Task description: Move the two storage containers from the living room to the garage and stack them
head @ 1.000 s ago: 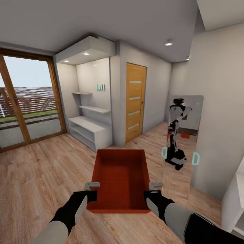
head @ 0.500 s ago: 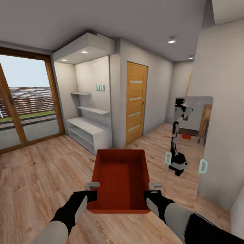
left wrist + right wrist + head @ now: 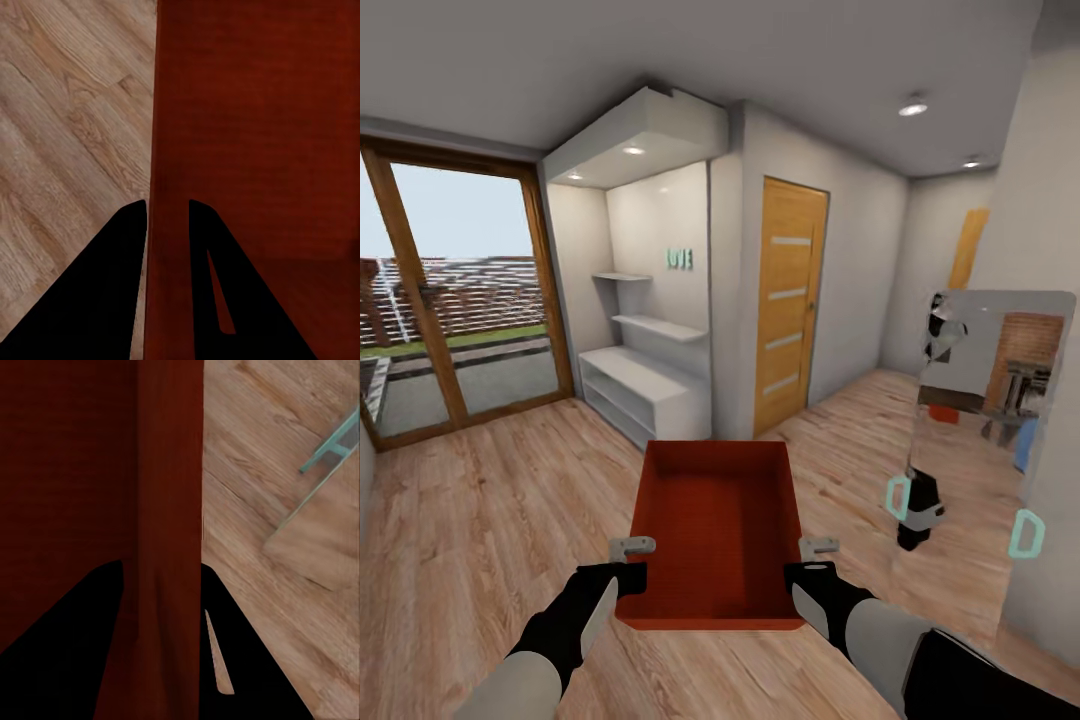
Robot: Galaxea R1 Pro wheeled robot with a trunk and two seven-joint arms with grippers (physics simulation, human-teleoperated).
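Orange-red and ribbed, one storage container rides in front of the robot's chest, carried level above the light wood plank flooring of the living room. The left gripper pinches the bin's left wall about midway along; the left wrist view shows that wall running between the two dark fingers, one inside the bin and one outside. The right gripper is clamped the same way on the right wall, which passes between its fingers in the right wrist view. Both hands are thus pressed onto thin rims, not spread.

Ahead stand a white built-in shelf unit, a light wooden door with frosted strips, and to the right a mirror panel leaning at the wall. The glazed patio doors lie to the left.

The step in hand looks like transport toward the garage, probably by that door or the passage beyond it. Doing it well calls for keeping both arms fixed relative to each other so the walls are not twisted or pulled apart, keeping the bin level, and steering the base smoothly past the mirror and the shelf corner.
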